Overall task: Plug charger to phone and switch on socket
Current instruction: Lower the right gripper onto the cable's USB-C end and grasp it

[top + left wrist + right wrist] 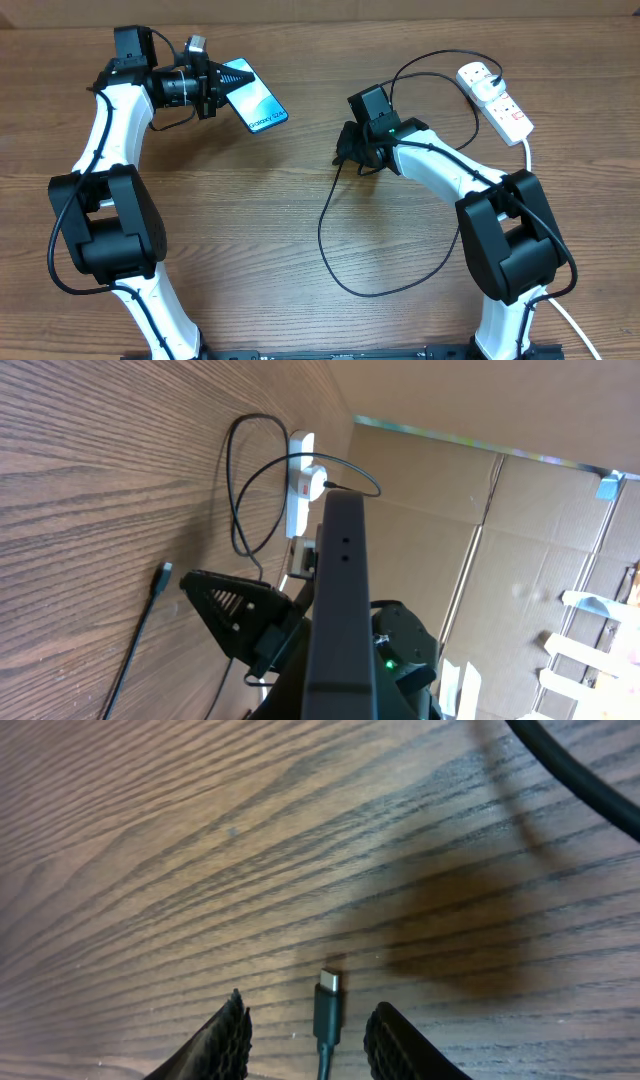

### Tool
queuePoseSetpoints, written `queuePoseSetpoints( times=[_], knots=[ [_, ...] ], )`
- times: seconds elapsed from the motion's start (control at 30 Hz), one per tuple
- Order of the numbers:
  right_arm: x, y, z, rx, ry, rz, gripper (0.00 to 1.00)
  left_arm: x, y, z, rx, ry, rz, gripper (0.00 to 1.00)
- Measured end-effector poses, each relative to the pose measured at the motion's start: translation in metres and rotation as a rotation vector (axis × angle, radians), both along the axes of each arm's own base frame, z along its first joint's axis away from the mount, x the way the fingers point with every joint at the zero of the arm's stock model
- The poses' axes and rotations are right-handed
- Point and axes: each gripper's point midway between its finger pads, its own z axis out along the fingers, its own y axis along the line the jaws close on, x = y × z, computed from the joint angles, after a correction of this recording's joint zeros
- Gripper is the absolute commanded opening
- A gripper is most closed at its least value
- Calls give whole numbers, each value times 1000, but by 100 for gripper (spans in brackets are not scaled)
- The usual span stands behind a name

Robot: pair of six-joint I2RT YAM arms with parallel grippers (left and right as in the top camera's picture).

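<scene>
Two tools are over the wooden worktop point(250, 230). The left tool point(220, 84), at the far left, is pressed together on the phone point(256, 102) and pinches it by one short end. The phone is held clear of the wood and tilted, its blue-teal screen facing up and its "Galaxy" end pointing toward the near right. In the left wrist view it shows edge-on as a slim dark slab.

The right tool point(348, 152) sits low near the middle of the worktop with its jaws partly spread. Its fingers point(225, 1042) stand on either side of the charger point(321, 228), just behind the connector point(328, 984), and bare wood shows between each finger and the cable. The connector lies flat on the wood, with its metal tip pointing away from the tool.

From there the black cable loops toward the near side, then sweeps back to the socket point(500, 103). The socket lies at an angle at the far right and shows its red switches. The phone and the connector are well apart.
</scene>
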Motion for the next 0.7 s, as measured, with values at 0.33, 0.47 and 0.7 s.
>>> queuePoseSetpoints(
  times=[0.33, 0.47, 0.7],
  knots=[
    [-4, 4, -20, 40, 68, -71, 28, 0, 0, 0, 0, 0, 0, 4],
    [-8, 10, -21, 39, 73, -74, 22, 0, 0, 0, 0, 0, 0, 4],
    [-22, 20, -24, 13, 95, -84, 10, 0, 0, 0, 0, 0, 0, 4]
  ],
)
